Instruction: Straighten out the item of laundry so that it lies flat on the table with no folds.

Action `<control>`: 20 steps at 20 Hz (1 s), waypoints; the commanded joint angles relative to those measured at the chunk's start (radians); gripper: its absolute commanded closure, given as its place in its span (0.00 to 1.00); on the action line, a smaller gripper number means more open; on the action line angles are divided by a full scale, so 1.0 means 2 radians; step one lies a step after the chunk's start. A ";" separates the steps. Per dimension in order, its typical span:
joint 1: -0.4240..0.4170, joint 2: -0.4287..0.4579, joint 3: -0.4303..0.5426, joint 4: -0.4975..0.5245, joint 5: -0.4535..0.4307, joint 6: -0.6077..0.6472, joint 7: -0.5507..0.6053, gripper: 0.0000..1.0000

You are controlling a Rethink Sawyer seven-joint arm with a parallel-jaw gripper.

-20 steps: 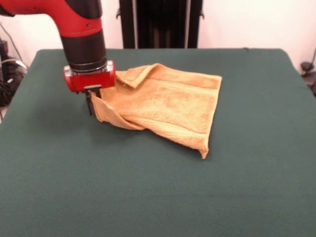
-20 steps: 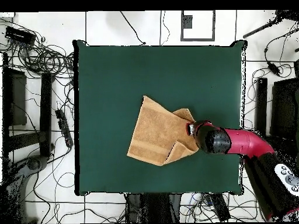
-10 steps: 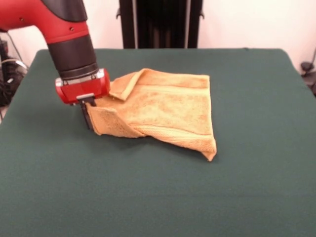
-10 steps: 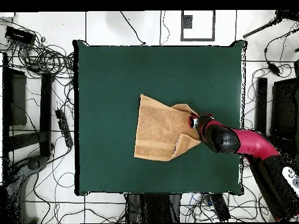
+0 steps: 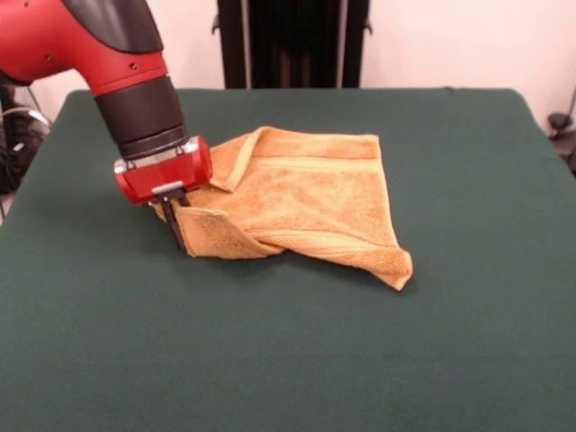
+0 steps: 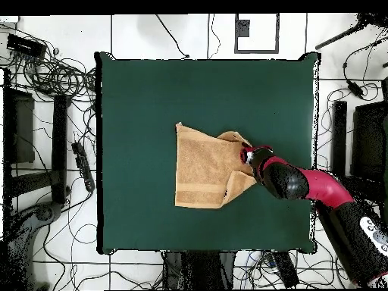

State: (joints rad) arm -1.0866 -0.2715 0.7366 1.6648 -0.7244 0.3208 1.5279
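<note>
The item of laundry [image 5: 310,193], an orange-tan terry towel, lies on the dark green table [image 5: 378,360] near the centre in the front view. Its left part is folded over, with one flap turned up at the far left and another rolled along the near edge. My gripper [image 5: 177,227] is at the towel's left corner, tilted, with its dark fingers shut on that corner just above the cloth. From overhead, the towel [image 6: 201,167] sits mid-table [image 6: 151,98], and the gripper [image 6: 246,155] is at its folded right side. The pinched edge itself is hidden by the fingers.
Bare green cloth surrounds the towel on all sides. A black stand [image 5: 292,40] rises behind the table's far edge. Cables [image 6: 53,72] and dark equipment lie on the floor around the table in the overhead view.
In the front view my gripper has moved nearer and slightly right, pulling the held corner along. The towel has swung round, and its near right corner has slid right and toward the front.
</note>
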 commanded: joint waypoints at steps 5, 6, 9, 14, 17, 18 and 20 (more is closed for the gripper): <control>-0.014 0.100 0.080 0.011 0.059 0.062 -0.063 1.00; -0.019 0.106 0.084 0.009 0.062 0.061 -0.065 1.00; -0.024 0.114 0.086 0.010 0.064 0.071 -0.070 1.00; -0.026 0.114 0.085 0.011 0.074 0.091 -0.066 1.00; -0.026 0.113 0.084 0.012 0.072 0.093 -0.065 1.00; -0.027 0.114 0.084 0.012 0.070 0.092 -0.065 1.00; -0.027 0.113 0.086 0.013 0.064 0.095 -0.072 1.00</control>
State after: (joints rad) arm -1.1903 -0.0856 0.8640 1.6642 -0.6150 0.3585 1.5279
